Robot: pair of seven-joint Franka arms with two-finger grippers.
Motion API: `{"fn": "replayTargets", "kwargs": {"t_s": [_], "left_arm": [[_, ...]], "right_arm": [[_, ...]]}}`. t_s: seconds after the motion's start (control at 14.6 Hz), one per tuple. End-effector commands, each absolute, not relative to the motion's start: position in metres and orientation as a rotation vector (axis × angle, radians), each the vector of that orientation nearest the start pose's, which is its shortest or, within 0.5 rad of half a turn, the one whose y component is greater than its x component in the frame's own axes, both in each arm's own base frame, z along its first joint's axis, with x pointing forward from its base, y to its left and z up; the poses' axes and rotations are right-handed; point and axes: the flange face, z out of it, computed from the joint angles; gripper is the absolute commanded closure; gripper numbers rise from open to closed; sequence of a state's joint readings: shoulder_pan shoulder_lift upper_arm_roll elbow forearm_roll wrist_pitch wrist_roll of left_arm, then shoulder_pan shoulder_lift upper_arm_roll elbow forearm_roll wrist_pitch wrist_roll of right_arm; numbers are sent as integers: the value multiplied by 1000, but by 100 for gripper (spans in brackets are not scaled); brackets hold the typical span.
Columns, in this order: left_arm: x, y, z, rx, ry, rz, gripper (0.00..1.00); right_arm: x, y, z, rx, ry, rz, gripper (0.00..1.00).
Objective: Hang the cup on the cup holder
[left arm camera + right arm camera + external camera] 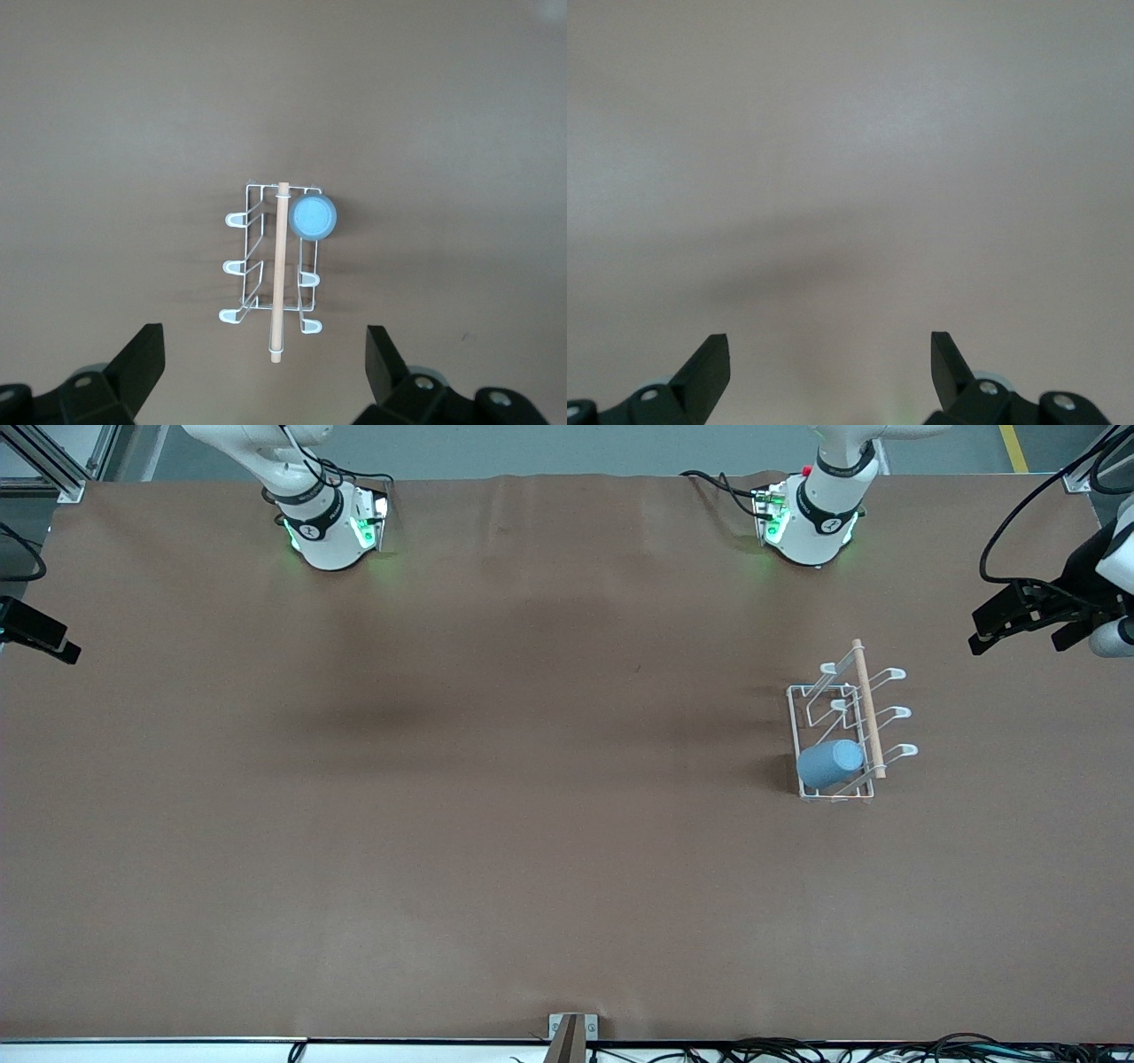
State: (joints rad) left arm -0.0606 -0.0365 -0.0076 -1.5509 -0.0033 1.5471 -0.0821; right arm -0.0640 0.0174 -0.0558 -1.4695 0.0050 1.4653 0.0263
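Observation:
The white wire cup holder (866, 708) with a wooden rod on top stands toward the left arm's end of the table. The light-blue cup (830, 763) sits tilted over the prong nearest the front camera, on the side facing the right arm's end. In the left wrist view the holder (279, 266) and the cup (314, 217) lie well below my left gripper (263, 341), which is open and empty, high over the table by the rod's end. My right gripper (829, 341) is open and empty over bare table. Both grippers show in the front view.
The two arm bases (328, 531) (811, 522) stand along the table's edge farthest from the front camera. My black grippers jut in at both ends of the table (1019, 615) (35, 638). A small bracket (571, 1036) sits at the edge nearest the front camera.

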Motion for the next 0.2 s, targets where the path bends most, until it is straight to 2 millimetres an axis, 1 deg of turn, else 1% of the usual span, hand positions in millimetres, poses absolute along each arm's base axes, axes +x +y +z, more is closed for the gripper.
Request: {"fn": "replayTargets", "kwargs": {"t_s": [0.0, 0.14], "left_arm": [[536, -37, 654, -3130, 18, -44, 0], [536, -39, 655, -3134, 11, -47, 0]], "right_arm": [[538, -60, 659, -3116, 244, 16, 0], [538, -61, 659, -3124, 241, 16, 0]]}}
